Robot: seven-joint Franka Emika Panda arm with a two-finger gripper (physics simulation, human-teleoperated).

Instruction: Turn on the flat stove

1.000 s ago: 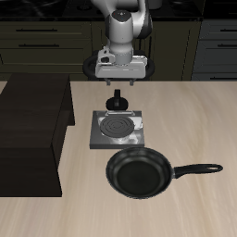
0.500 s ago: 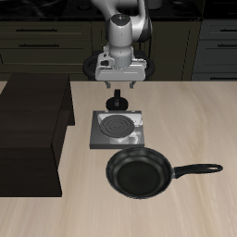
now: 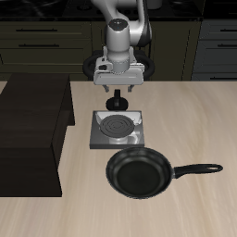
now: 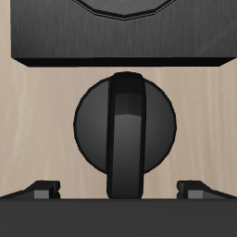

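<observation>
The flat stove (image 3: 116, 130) is a small grey square plate with a dark spiral coil, lying mid-table. Its black round knob (image 3: 118, 102) stands just behind the plate, toward the robot's base. My gripper (image 3: 118, 89) hangs directly over the knob, a little above it, open and empty. In the wrist view the knob (image 4: 125, 130) fills the middle, with its raised bar running across it, and the stove's dark edge (image 4: 120, 37) lies beyond it. The two fingertips (image 4: 42, 190) stand wide apart on either side of the knob, not touching it.
A black frying pan (image 3: 139, 173) with a long handle lies in front of the stove, nearer the table's front edge. A large dark block (image 3: 32, 130) stands beside the stove at the table's side. Dark cabinets line the back.
My gripper has come down a little toward the knob, staying open. Stove, knob and pan have not moved.
</observation>
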